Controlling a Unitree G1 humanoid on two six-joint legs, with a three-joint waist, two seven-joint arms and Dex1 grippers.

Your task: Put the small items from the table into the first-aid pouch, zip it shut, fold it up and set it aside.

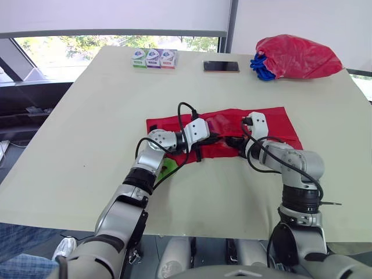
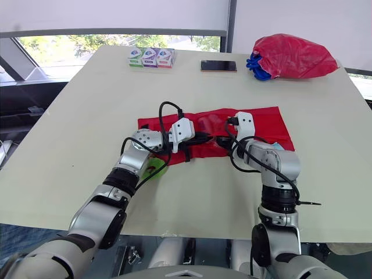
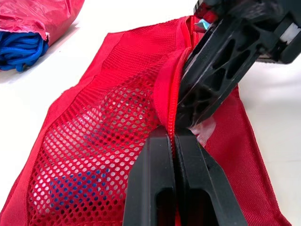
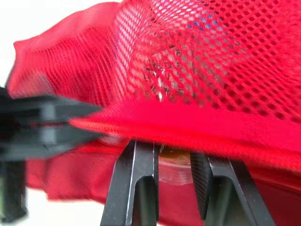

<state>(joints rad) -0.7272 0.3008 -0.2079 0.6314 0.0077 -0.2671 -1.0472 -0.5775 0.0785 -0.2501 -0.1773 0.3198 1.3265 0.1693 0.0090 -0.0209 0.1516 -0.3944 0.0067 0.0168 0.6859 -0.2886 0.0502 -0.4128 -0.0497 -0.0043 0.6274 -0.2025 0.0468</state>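
Daylight comes through a row of windows (image 1: 116, 42) behind a wide, cream-coloured table (image 1: 87, 128); green foliage shows outside the glass. Along the table's far edge sit three small cartons in a row (image 1: 154, 58), a flat dark phone (image 1: 221, 66), and a bulging red plastic bag (image 1: 299, 56) with a blue bundle (image 1: 260, 65) poking from its mouth.

Near the middle of the table lies the red fabric first-aid pouch (image 1: 270, 119), spread flat, well apart from the things at the far edge. Its red mesh pocket (image 3: 103, 127) shows a blue item (image 3: 77, 186) inside. A small bright green object (image 1: 169, 167) rests on the table under the left forearm.

Both arms meet near the middle of the pouch. The left gripper (image 3: 173, 134) has its two black fingers pressed tightly together, pinching the pouch at its zip line. The right gripper (image 4: 171, 153) sits just beside it, almost touching. Its fingers (image 4: 136, 179) stand parted, with the pouch's red hem lying across their tips and a clear wrapped packet (image 4: 174, 170) visible in the gap between them. Whether the fingers press on that packet cannot be told.
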